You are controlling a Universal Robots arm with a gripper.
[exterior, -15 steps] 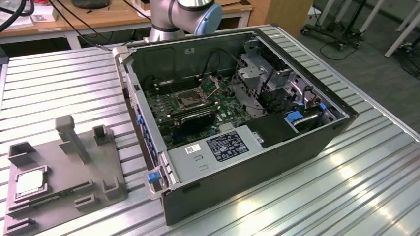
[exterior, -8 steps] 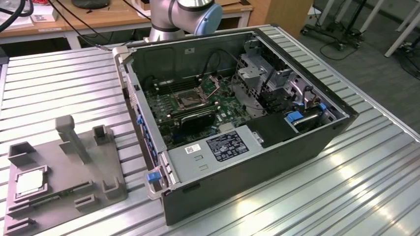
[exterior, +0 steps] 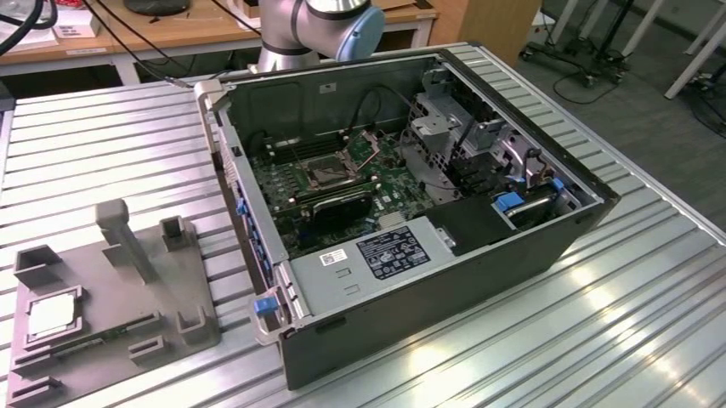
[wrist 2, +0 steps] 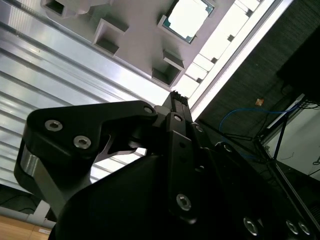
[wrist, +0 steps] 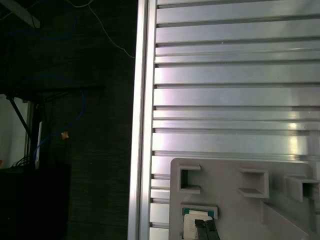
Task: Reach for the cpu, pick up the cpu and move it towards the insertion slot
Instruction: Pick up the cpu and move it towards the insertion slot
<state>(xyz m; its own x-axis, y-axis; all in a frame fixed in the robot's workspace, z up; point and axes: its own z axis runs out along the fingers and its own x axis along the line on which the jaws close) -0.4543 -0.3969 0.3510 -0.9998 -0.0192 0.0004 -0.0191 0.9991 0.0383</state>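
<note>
I saw the cpu (wrist 2: pixel 189 19) lying in the grey tray (exterior: pixel 114 297) near the counter's (exterior: pixel 91 153) edge, with the pincer (wrist 2: pixel 175 100) aimed toward it. I couldn't tell whether it was spread or pressed together.

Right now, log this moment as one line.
step: reach | chip: lying in grey tray | tool: well above chip | socket: inside computer case
</note>
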